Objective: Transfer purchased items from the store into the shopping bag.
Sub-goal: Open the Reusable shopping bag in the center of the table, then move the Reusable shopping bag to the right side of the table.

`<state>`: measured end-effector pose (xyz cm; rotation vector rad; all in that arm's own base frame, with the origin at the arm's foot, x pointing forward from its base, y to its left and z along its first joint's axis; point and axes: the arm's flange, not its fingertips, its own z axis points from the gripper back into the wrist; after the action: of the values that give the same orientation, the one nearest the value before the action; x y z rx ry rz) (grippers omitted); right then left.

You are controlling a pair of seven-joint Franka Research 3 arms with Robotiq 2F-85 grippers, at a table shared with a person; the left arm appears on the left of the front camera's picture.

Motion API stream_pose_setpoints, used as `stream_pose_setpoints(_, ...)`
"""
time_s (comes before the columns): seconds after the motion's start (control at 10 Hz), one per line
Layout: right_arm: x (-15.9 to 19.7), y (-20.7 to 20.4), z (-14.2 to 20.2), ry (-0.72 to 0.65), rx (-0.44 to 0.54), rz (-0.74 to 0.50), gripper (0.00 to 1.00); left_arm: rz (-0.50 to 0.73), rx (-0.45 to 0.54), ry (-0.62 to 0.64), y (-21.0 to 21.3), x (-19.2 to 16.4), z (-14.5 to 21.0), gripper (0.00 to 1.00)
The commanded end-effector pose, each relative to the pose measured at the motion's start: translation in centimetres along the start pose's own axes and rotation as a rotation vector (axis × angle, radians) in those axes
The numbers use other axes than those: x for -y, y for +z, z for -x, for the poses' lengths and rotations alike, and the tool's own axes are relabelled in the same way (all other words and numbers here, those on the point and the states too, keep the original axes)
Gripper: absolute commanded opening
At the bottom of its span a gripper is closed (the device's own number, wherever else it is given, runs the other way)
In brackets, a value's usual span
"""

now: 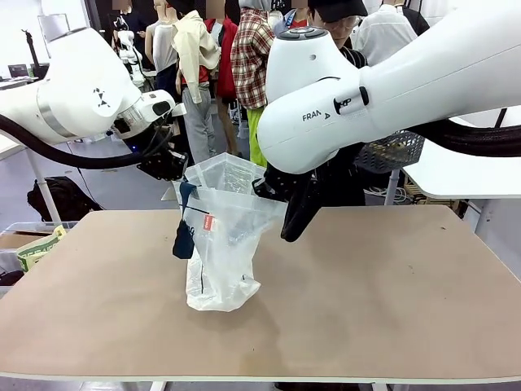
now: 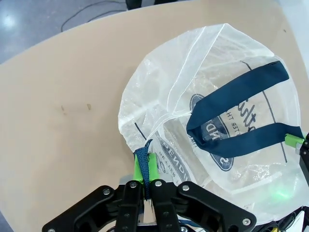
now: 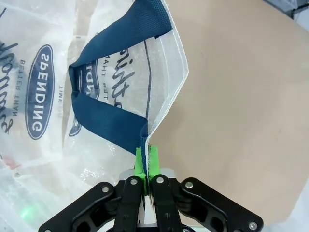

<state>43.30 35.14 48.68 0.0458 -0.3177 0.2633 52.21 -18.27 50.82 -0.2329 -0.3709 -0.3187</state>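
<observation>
1. White crinkly bag (image 1: pixel 221 252) stands upright on the counter (image 1: pixel 391 277), mouth spread open between both arms.
2. We find the left pincer (image 2: pixel 145 166) clenched on the bag's dark-trimmed rim.
3. We find the right pincer (image 3: pixel 146 159) clenched on the opposite rim, beside a handle.

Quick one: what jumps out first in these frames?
The translucent shopping bag stands in the middle of the table, its mouth spread between the two arms. The left gripper is pinched shut on one side of its rim, and the right gripper on the opposite side.
</observation>
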Motion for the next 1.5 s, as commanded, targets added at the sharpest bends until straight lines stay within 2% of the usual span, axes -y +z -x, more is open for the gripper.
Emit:
stream_pose_setpoints(0.0, -0.02, 0.02, 0.1, -0.009, -0.002, -0.009, 0.0, 0.002, -0.003, 0.001, 0.14, -0.1, -0.37, 0.0)
stream_pose_setpoints(1.4, -0.02, 0.02, 0.1, -0.009, -0.002, -0.009, 0.0, 0.002, -0.003, 0.001, 0.14, -0.1, -0.37, 0.0)
